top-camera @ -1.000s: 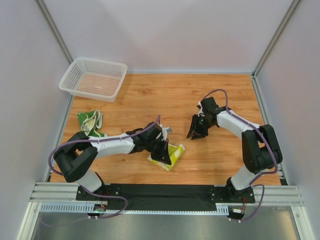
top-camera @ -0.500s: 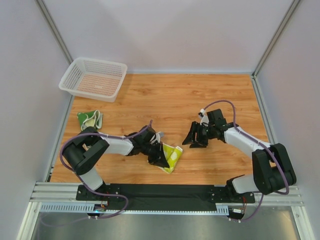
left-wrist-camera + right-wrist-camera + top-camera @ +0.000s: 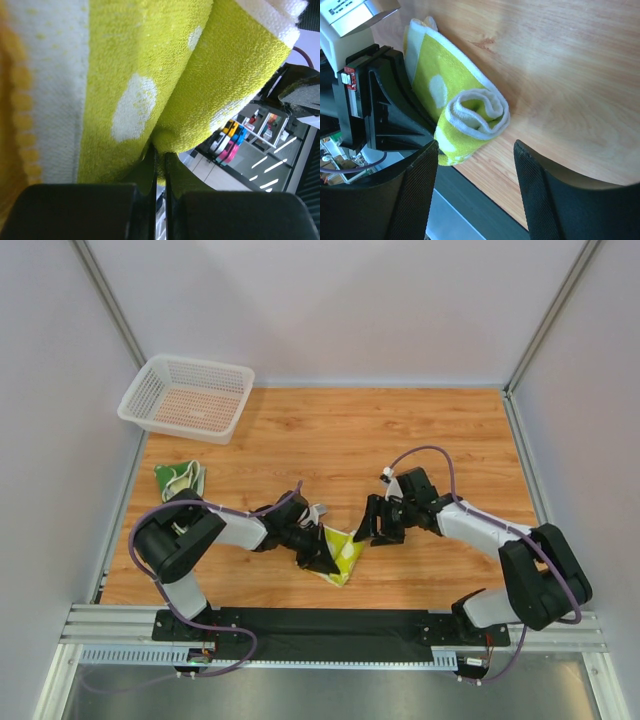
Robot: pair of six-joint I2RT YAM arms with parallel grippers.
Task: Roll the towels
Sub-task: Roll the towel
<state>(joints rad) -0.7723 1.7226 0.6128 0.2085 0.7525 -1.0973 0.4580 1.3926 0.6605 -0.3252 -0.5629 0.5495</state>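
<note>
A bright yellow-green towel with white dots lies partly rolled near the table's front edge; its rolled end shows a white-edged spiral. My left gripper is shut on a fold of this towel, whose terry fills the left wrist view, with the jaws pinching its lower edge. My right gripper hovers just right of the roll, open with nothing between its fingers, the roll just beyond the fingertips. A second towel, cream with green pattern, lies bunched at the far left.
A white mesh basket stands at the back left corner. Light walls close in the wooden table on three sides. A black rail runs along the front edge, close to the roll.
My right gripper has swung left and nearer to the yellow-green towel while opening wider. The left arm has drawn in slightly, still gripping the towel.
</note>
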